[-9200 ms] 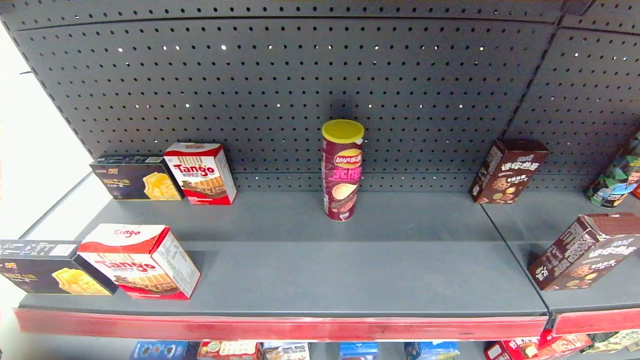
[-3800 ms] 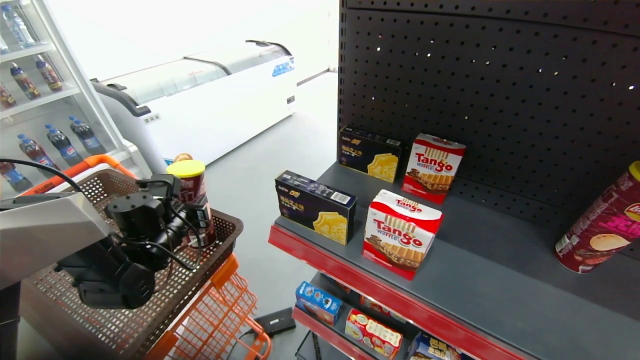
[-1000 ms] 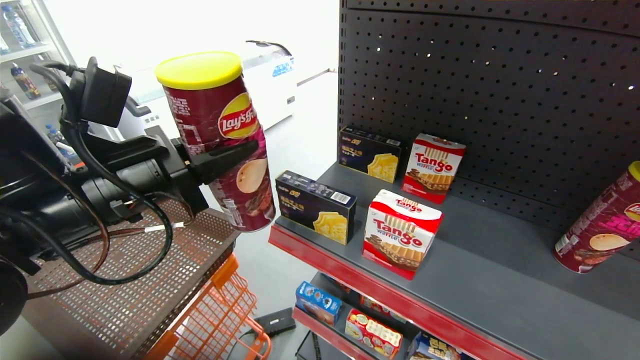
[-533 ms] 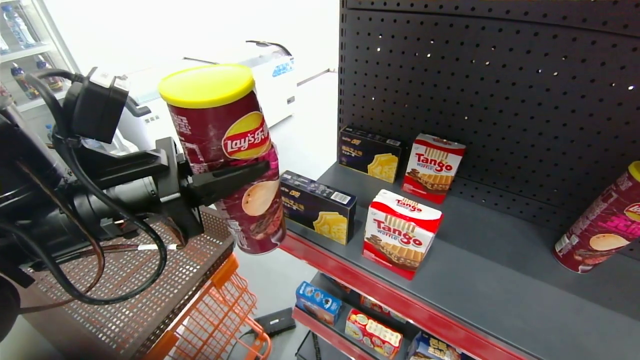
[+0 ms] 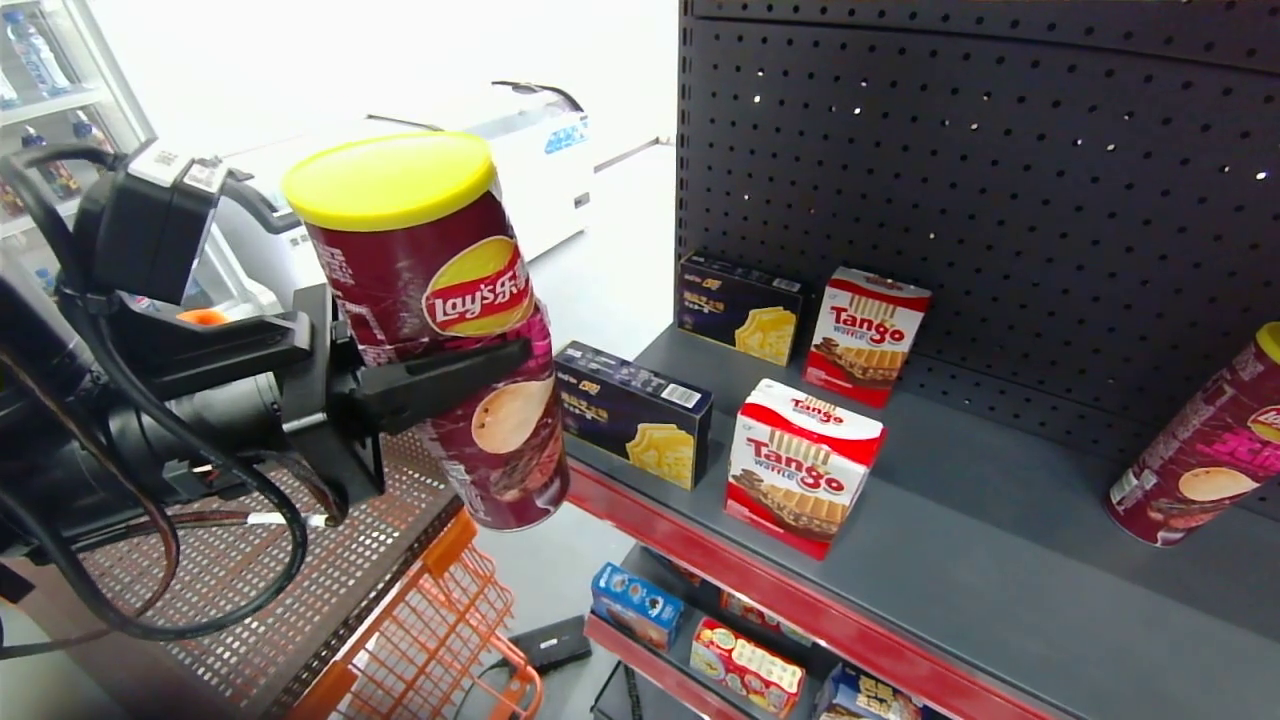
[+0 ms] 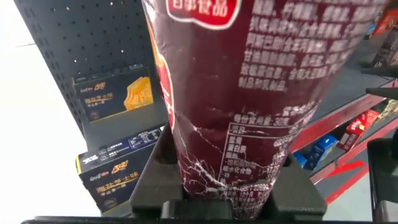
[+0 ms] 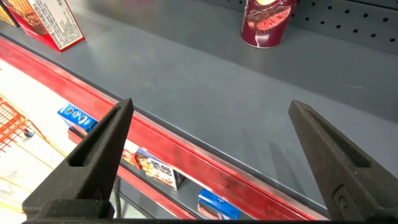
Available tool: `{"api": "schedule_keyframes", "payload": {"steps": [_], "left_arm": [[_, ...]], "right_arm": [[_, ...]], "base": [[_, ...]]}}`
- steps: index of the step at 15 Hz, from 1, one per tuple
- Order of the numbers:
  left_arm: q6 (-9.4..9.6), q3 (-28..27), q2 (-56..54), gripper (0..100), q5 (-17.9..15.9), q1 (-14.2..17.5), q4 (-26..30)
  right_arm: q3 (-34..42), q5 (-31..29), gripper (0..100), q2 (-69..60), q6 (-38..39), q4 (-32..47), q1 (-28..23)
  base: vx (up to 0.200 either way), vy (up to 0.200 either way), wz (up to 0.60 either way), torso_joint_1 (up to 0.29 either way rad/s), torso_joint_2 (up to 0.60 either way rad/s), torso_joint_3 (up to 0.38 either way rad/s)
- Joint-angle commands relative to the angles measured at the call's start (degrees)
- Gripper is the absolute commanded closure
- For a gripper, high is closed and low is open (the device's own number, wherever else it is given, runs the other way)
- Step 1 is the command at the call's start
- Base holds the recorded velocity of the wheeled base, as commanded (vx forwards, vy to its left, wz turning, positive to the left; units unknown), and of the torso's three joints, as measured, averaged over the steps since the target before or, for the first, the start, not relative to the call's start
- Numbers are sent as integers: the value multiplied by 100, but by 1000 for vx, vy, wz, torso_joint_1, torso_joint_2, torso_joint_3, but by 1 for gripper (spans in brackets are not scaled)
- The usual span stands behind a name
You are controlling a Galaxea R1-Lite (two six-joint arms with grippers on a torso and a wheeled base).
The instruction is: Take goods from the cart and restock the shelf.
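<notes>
Head view: left claw (image 5: 432, 362) is clamped round the mid-body of the chip can (image 5: 425, 290), yellow lid up, can leaning a bit w/ its base swung out toward the shelf (image 5: 960, 545). Can hangs in the air. The cart (image 5: 250, 590) basket is below and behind the claw, and the shelf's red front lip is just ahead of it. Left wrist view shows the same: chip can (image 6: 249, 93) seated deep between the fingers of the left claw (image 6: 227, 196).

Right claw (image 7: 211, 162) has fingers wide apart, nothing between them, over bare shelf front. Second can (image 7: 267, 22) stands well beyond it at the back.

Step in hand, as I judge it: carry the can onto the shelf.
- Lift the base clear of the red lip before going fwd.
- Dark box (image 5: 635, 410) and red-white wafer box (image 5: 800, 465) sit right ahead of the claw near the edge, so steer past them to the bare stretch next to the second can (image 5: 1200, 450).
- Square the can upright before lowering. Tall and narrow, so prob tips easily.
- Let go only once the base is flat, then back straight out.
</notes>
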Motion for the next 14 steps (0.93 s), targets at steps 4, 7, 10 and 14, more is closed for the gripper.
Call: {"api": "schedule_keyframes", "payload": {"steps": [4, 7, 10, 14], "left_arm": [[2, 0, -107, 100, -123, -17, -5], [2, -62, -107, 100, -123, -44, -5], [-7, -62, -151, 100, -123, -52, -5], [-112, -71, -151, 100, -114, -52, -13]], "right_arm": [[0, -1, 0, 9, 1, -1, 4], [0, -1, 0, 9, 1, -1, 4], [0, -1, 0, 9, 1, -1, 4], [0, -1, 0, 9, 1, -1, 4]], "base": [[0, 0, -600, -1, 2, 7], [0, 0, -600, 6, 4, 1], [0, 0, -600, 2, 4, -2], [0, 0, -450, 1, -2, 1]]}}
